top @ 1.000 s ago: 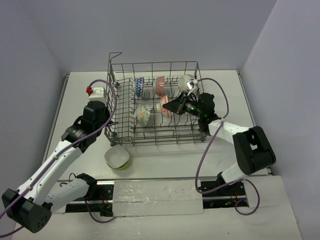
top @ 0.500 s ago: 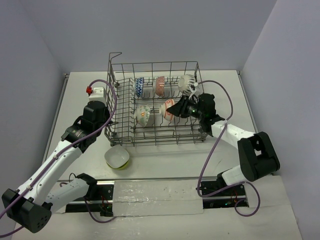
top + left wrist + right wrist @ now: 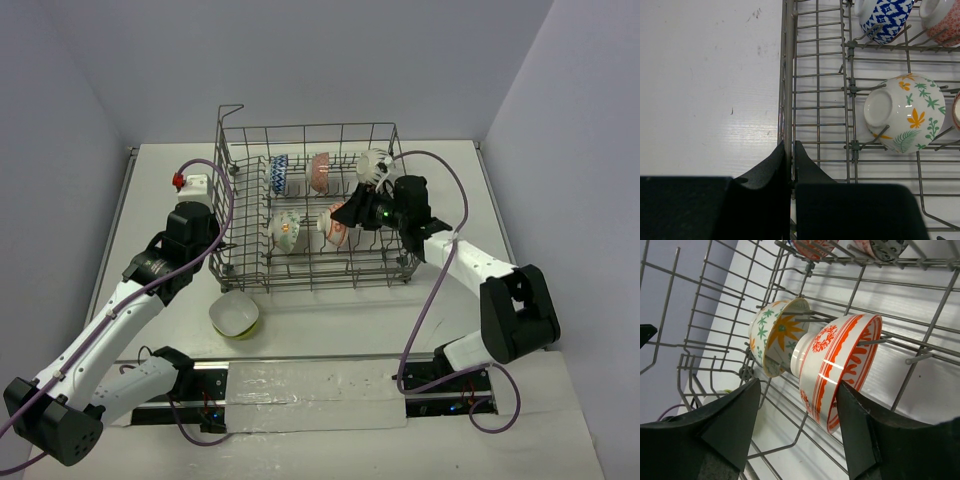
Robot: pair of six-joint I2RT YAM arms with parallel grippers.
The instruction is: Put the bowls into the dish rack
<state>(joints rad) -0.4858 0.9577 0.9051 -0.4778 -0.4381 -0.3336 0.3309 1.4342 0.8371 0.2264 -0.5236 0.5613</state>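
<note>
The grey wire dish rack (image 3: 300, 130) holds several bowls on edge. In the back row stand a blue-white bowl (image 3: 279, 173), a pink-red one (image 3: 320, 171) and a white one with dark marks (image 3: 374, 166). In the front row the yellow-floral bowl (image 3: 286, 231) (image 3: 775, 335) leans beside the red-orange bowl (image 3: 336, 226) (image 3: 840, 365), which rests on tines. My right gripper (image 3: 350, 213) (image 3: 799, 382) is open, one finger on each side of the red-orange bowl. My left gripper (image 3: 218, 242) (image 3: 788, 145) is shut on the rack's left rim wire (image 3: 786, 75). A lime-green bowl (image 3: 234, 314) sits on the table.
The lime-green bowl lies in front of the rack's near-left corner, close to my left arm. A raised wire loop (image 3: 230, 110) stands at the rack's far-left corner. Purple cables hang off both arms. Grey walls enclose the white table (image 3: 150, 180).
My right gripper's jaws have spread apart, letting go of the red-orange bowl, which now leans on the tines beside the yellow-floral bowl. The left gripper keeps its hold on the rack.
</note>
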